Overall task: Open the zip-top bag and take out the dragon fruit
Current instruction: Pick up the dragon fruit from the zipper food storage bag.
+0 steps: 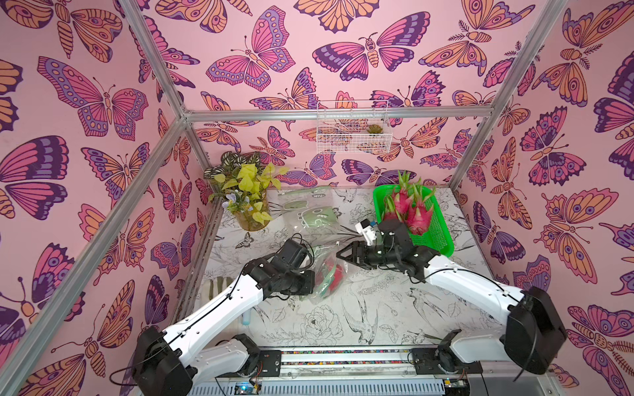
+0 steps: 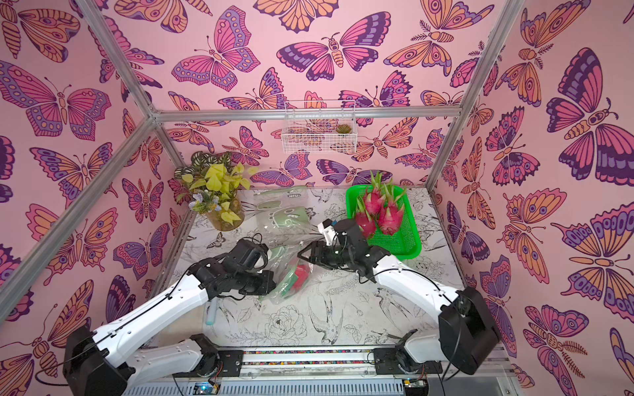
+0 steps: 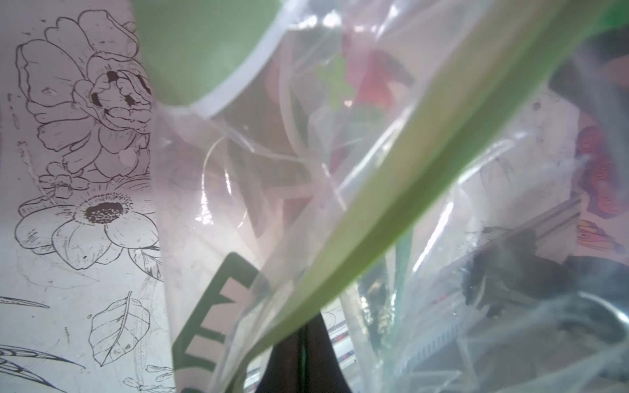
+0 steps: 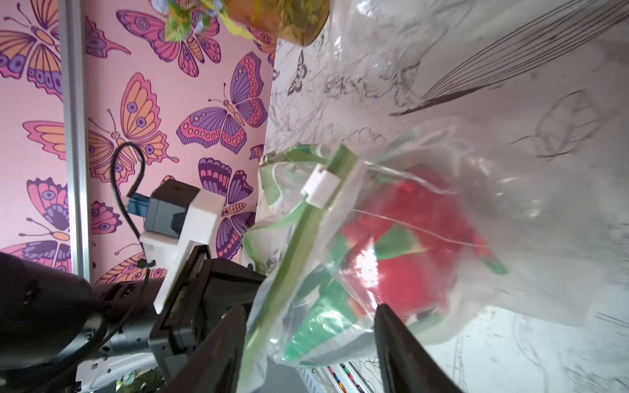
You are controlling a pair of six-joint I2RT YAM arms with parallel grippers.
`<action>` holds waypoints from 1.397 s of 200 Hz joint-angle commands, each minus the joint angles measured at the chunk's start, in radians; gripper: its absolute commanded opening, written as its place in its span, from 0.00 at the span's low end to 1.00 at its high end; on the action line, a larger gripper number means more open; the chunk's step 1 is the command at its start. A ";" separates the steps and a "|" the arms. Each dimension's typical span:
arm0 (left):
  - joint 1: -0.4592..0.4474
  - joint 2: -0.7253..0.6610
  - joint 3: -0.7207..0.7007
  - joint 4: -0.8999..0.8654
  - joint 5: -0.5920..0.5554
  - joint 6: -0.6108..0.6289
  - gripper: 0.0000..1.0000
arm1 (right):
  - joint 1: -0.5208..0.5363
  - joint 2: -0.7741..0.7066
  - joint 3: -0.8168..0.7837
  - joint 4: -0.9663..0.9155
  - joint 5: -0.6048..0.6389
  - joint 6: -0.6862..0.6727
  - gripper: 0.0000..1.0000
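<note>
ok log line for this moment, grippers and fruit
left gripper: shut on zip-top bag | right gripper: open, at bag | dragon fruit: one inside bag

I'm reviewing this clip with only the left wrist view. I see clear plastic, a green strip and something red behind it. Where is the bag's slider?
Observer: The right wrist view shows a white slider clipped on the green strip of the zip-top bag.
Operator: Is the other arm gripping the bag?
Observer: No. The right pincer is open, jaws apart, with the bag showing between them.
Operator: Is any fruit out already?
Observer: In both top views, three dragon fruit lie in a green basket on the right arm's side.
</note>
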State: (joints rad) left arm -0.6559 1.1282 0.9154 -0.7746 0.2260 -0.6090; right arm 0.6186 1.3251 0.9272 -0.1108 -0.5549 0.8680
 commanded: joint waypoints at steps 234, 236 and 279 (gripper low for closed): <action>0.114 0.066 -0.100 0.342 0.373 -0.168 0.00 | -0.117 0.410 -0.297 0.840 -0.098 0.295 0.63; 0.114 0.067 -0.102 0.343 0.372 -0.169 0.00 | -0.117 0.413 -0.296 0.847 -0.109 0.297 0.62; 0.140 0.052 -0.127 0.321 0.350 -0.153 0.04 | -0.117 0.426 -0.275 0.861 -0.109 0.300 0.15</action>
State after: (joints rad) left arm -0.5327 1.1969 0.8074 -0.4850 0.5613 -0.7757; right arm 0.5053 1.7493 0.6312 0.6949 -0.6483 1.1553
